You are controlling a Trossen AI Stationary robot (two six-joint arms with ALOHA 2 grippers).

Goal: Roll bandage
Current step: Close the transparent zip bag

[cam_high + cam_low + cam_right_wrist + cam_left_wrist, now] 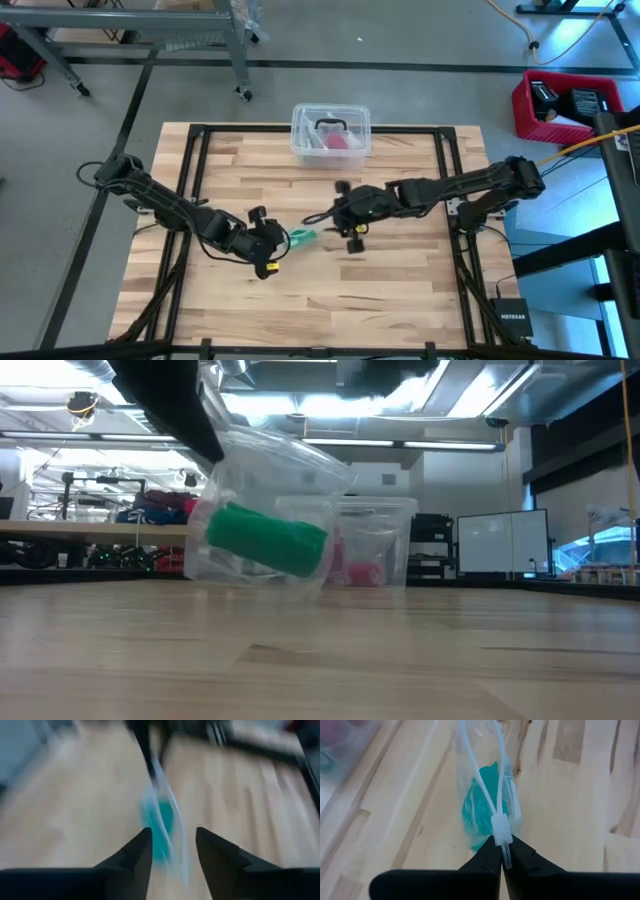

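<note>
In the high view the left gripper (272,243) sits at about nine o'clock from the table's (400,290) centre. Its wrist view shows the fingers (485,860) pinched fully together on the white slider (500,831) of a clear zip bag (487,795). The bandage (302,238), a teal-green wad, lies inside that bag just at three o'clock from the left gripper, near the table's middle; the low view shows the bag raised off the wood, tilted. The right gripper (340,218) is next, at three o'clock of the bag, its fingers (135,855) standing apart with the bag's other end before them, seemingly not clamped, though that view is blurred. A clear tub (331,133) with a pink-red item rests at twelve o'clock.
</note>
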